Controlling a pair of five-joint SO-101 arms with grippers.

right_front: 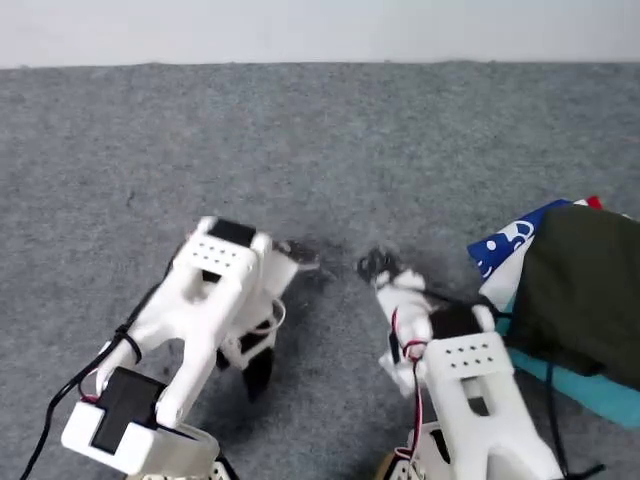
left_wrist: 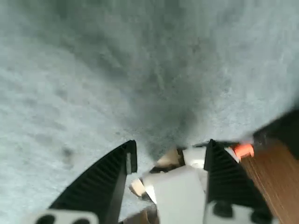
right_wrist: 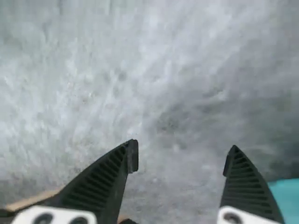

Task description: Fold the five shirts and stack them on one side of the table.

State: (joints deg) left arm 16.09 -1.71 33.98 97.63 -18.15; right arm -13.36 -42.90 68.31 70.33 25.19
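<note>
Near left, the left gripper (left_wrist: 170,144) hangs over the grey felt table cover (right_front: 320,140) with its jaws partly open. The right gripper (right_wrist: 183,147) sits nearer the middle, jaws a little farther apart. The pile of shirts (right_front: 585,300) is at the right edge beside that arm: dark green shirt (right_front: 590,270) on top, with a blue printed one (right_front: 505,245) and a teal one (right_front: 600,392) poking out underneath.
</note>
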